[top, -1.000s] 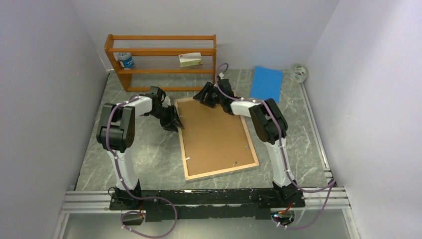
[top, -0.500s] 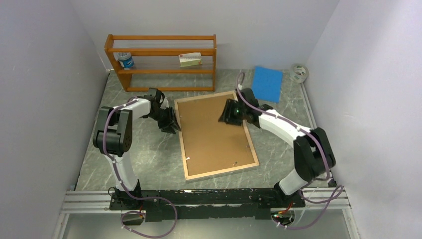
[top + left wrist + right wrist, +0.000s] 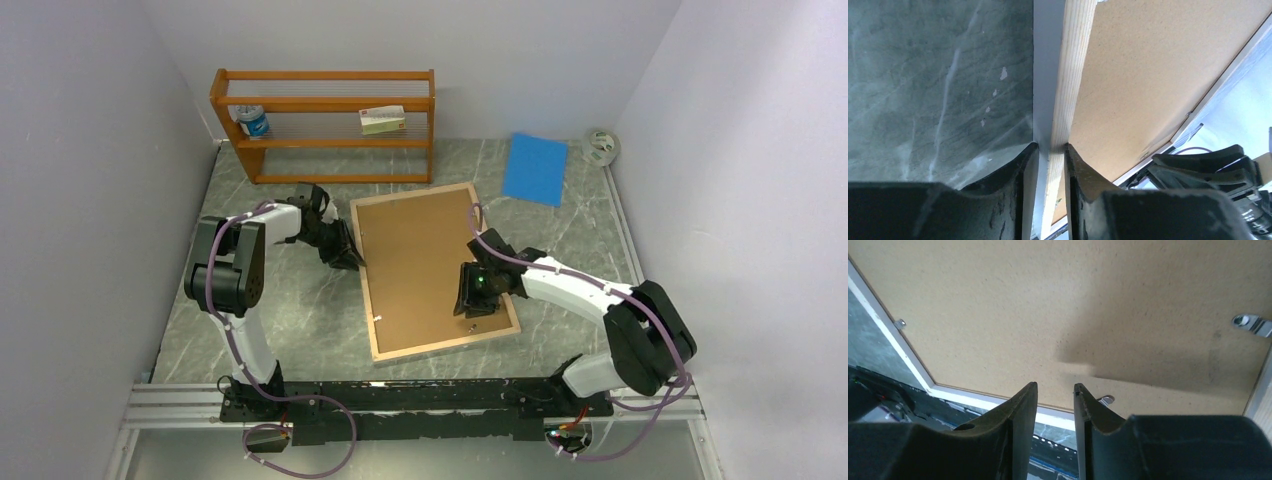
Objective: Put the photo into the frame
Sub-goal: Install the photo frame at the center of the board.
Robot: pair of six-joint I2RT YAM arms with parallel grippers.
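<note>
The frame (image 3: 366, 290) lies reverse side up on the table, its light wood rim around the plain brown backing board (image 3: 420, 245). The photo is not visible. My left gripper (image 3: 347, 254) is shut on the frame's left rail, which shows as a wood strip (image 3: 1075, 60) between the jaws (image 3: 1050, 146). My right gripper (image 3: 470, 302) hovers over the board's near right part. In the right wrist view its jaws (image 3: 1055, 385) stand narrowly apart with nothing between them, above the board (image 3: 1073, 300). Metal turn clips (image 3: 1250, 322) sit at the board's edge.
An orange wooden shelf rack (image 3: 325, 140) stands at the back with a can (image 3: 253, 122) and a small box (image 3: 382, 119) on it. A blue sheet (image 3: 535, 168) and a tape roll (image 3: 601, 146) lie at the back right. Walls close both sides.
My right gripper has moved from the frame's far edge across the board to its near right corner. My left gripper has stayed on the left rail.
</note>
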